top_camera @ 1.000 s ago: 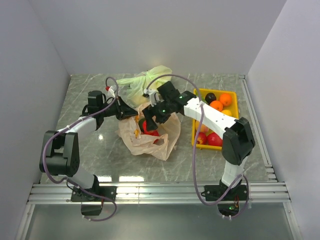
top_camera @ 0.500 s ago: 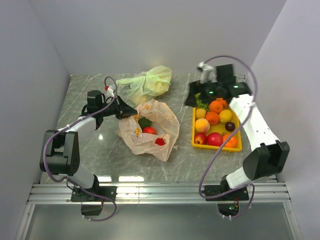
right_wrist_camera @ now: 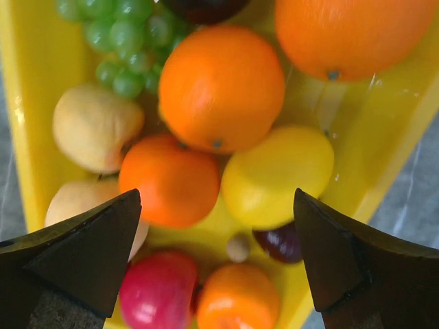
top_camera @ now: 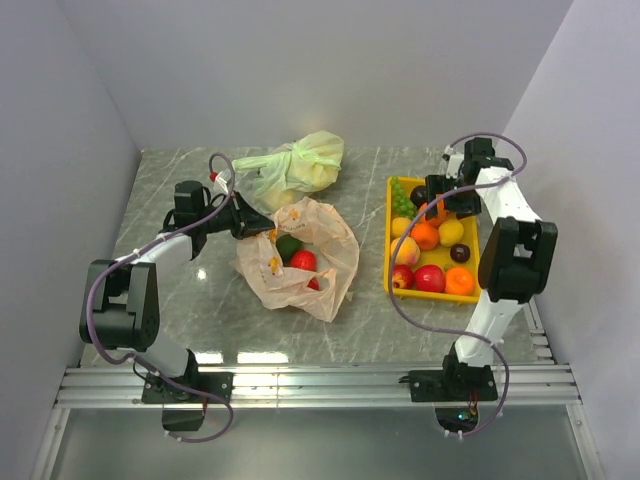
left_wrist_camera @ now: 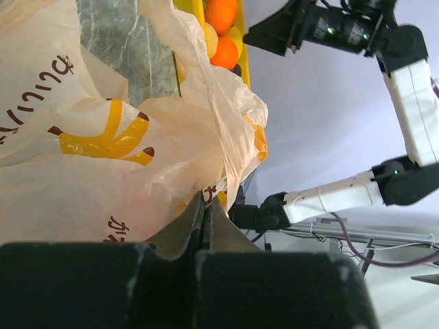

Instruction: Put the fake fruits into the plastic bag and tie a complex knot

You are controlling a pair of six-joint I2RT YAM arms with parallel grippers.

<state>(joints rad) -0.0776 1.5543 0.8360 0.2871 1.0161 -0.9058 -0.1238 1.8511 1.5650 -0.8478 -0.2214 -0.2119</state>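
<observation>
The peach-orange plastic bag (top_camera: 330, 262) lies open mid-table, with a red fruit (top_camera: 303, 260), a green one (top_camera: 288, 246) and a small red piece (top_camera: 315, 284) inside. My left gripper (top_camera: 262, 232) is shut on the bag's left rim; the left wrist view shows the fingertips (left_wrist_camera: 206, 199) pinching the bag's film (left_wrist_camera: 103, 137). My right gripper (top_camera: 432, 196) hangs open and empty over the far part of the yellow tray (top_camera: 478, 292). The right wrist view shows the gripper (right_wrist_camera: 218, 226) above oranges (right_wrist_camera: 221, 88), a lemon (right_wrist_camera: 278, 175), a red apple (right_wrist_camera: 158, 291), green grapes (right_wrist_camera: 123, 41) and a peach (right_wrist_camera: 96, 127).
A pale yellow-green knotted bag (top_camera: 295, 165) lies behind the plastic bag near the back wall. The yellow tray sits close to the right wall. A metal rail (top_camera: 320, 385) runs along the table's near edge.
My right arm has swung from over the plastic bag to the yellow tray's far end. A green fruit now shows in the bag. My left gripper has not moved.
</observation>
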